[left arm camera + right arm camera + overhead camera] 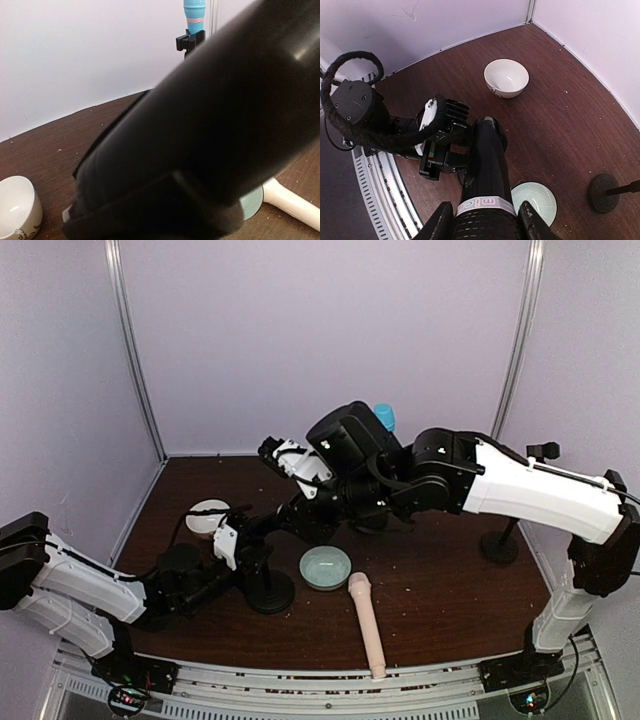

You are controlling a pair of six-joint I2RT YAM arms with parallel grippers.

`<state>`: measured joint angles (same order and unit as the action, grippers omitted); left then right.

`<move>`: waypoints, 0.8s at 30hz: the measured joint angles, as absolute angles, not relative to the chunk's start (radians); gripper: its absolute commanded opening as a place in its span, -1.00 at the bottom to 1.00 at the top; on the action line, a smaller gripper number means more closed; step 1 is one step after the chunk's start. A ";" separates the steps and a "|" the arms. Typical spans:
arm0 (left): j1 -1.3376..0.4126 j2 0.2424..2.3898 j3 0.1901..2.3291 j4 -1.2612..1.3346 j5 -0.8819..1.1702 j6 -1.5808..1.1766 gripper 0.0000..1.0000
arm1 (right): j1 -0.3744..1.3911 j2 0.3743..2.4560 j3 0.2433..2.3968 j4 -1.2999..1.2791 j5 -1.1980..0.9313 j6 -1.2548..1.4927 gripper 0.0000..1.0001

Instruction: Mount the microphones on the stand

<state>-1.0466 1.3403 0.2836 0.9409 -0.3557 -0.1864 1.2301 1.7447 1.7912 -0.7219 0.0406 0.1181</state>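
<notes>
My right gripper (pixel 485 222) is shut on the head end of the black microphone (pixel 487 160). It holds the microphone slanted, tail end down at the clip of the near stand (pixel 266 592). My left gripper (pixel 243 542) is at that stand's post and looks shut on it, but its fingers are hidden behind the microphone. In the left wrist view the black microphone (pixel 210 135) fills the frame. The light blue microphone (pixel 194 14) stands upright in a clip at the back. The pale pink-beige microphone (pixel 366 625) lies on the table near the front edge.
A pale green bowl (pixel 326 567) sits just right of the near stand. A white bowl (pixel 207 515) sits at the left. Another round stand base (pixel 498 545) stands at the right. White walls enclose the brown table.
</notes>
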 measured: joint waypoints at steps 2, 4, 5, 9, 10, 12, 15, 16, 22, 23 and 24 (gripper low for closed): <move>-1.047 1.340 0.284 0.941 -0.357 -0.190 -1.00 | 1.224 1.751 1.795 -0.721 0.025 0.128 -1.00; -1.047 1.341 0.284 0.941 -0.359 -0.193 -1.00 | 1.217 1.755 1.795 -0.718 0.011 0.135 -1.00; -1.047 1.341 0.284 0.941 -0.360 -0.194 -1.00 | 1.214 1.758 1.795 -0.715 0.006 0.138 -1.00; -1.047 1.343 0.284 0.941 -0.364 -0.202 -1.00 | 1.210 1.768 1.801 -0.714 0.000 0.142 -1.00; -1.047 1.343 0.284 0.941 -0.366 -0.204 -1.00 | 1.209 1.772 1.803 -0.715 -0.001 0.144 -1.00; -1.047 1.346 0.285 0.943 -0.370 -0.208 -1.00 | 1.206 1.779 1.809 -0.719 -0.005 0.146 -1.00; -1.047 1.353 0.287 0.948 -0.374 -0.213 -1.00 | 1.199 1.788 1.818 -0.722 -0.013 0.148 -1.00; -1.047 1.354 0.289 0.949 -0.376 -0.215 -1.00 | 1.197 1.793 1.821 -0.723 -0.015 0.149 -1.00; -1.047 1.361 0.294 0.949 -0.381 -0.215 -1.00 | 1.191 1.827 1.837 -0.725 -0.020 0.129 -1.00; -1.047 1.361 0.294 0.949 -0.383 -0.215 -1.00 | 1.188 1.840 1.837 -0.715 -0.020 0.124 -1.00; -1.047 1.362 0.295 0.949 -0.383 -0.215 -1.00 | 1.187 1.850 1.837 -0.706 -0.020 0.117 -1.00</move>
